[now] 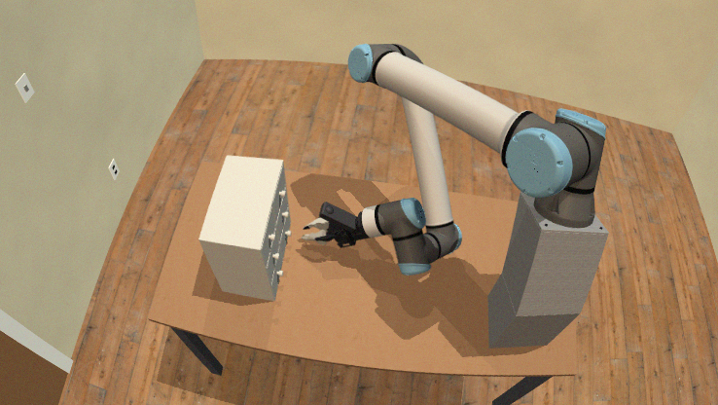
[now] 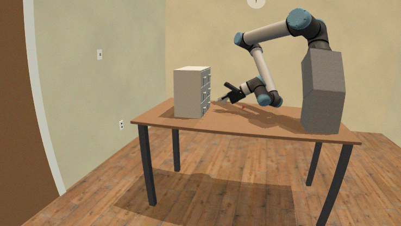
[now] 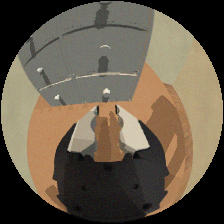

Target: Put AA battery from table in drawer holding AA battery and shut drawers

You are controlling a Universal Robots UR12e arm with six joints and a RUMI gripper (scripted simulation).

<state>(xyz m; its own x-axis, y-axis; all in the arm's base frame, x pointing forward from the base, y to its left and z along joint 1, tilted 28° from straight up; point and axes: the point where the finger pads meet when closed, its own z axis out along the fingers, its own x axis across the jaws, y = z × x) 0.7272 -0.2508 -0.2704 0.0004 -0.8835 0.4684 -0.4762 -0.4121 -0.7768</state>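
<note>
The white chest (image 1: pixel 235 201) (image 2: pixel 187 94) (image 3: pixel 85 47) stands upright at the table's left end, with two columns of knobbed drawers facing the arm. All its drawers look shut, so their contents are hidden. My gripper (image 1: pixel 303 234) (image 2: pixel 217 101) (image 3: pixel 107 105) is slightly open, with a narrow empty gap between the fingertips. It points at the chest's front, a little short of it. In the wrist view the lower right knob (image 3: pixel 106 92) shows just beyond the fingertips. A small red thing (image 2: pixel 243 106) lies on the table beneath the arm; it is too small to identify as the AA battery.
The table (image 1: pixel 321 321) (image 2: pixel 238 131) carries the chest and, at its right end, the arm's grey pedestal (image 1: pixel 553 272) (image 2: pixel 323 112). Other knobs (image 1: pixel 275 256) (image 3: pixel 57 98) stick out from the drawer fronts near the gripper. The forearm and wrist hang low over the table's middle.
</note>
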